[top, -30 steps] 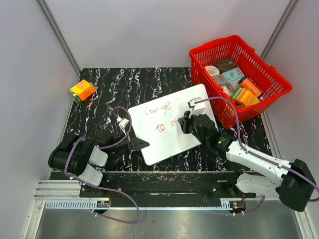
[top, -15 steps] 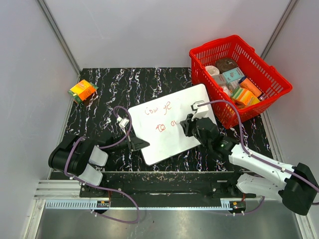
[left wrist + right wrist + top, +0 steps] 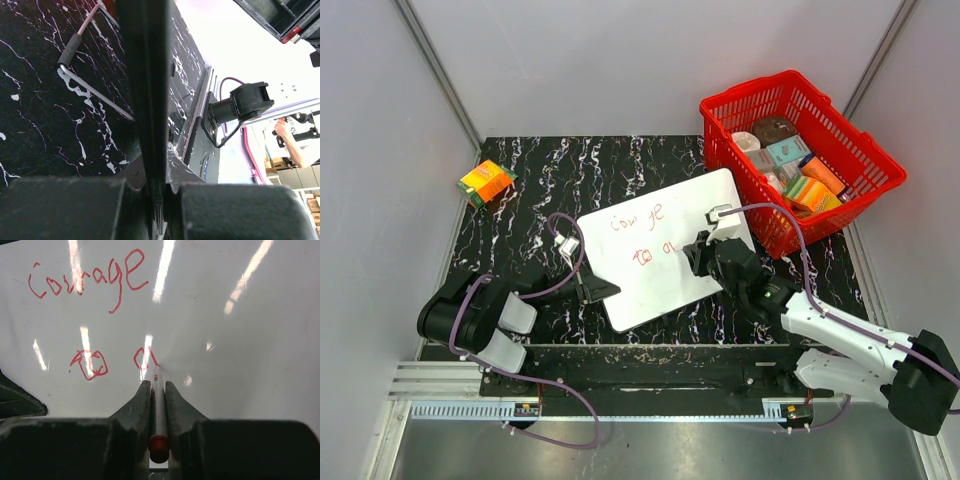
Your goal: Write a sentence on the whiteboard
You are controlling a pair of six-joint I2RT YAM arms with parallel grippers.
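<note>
Right wrist view gives the writing clearly: the sentence in red reads "Courage" on the upper line, and below it "to" and then a round letter with one more stroke. The right gripper has its two fingers pressed on a thin marker, and the tip of the marker touches the whiteboard just beside that last stroke.

The top external view shows these letters only small, but it shows the whole scene. The board is held up at a tilt above the black marble table, near the red basket full of packages. An orange box lies at the far left corner.

In the left wrist view the left gripper pinches a thin dark plate seen edge-on. From the top this is the near left edge of the board.
</note>
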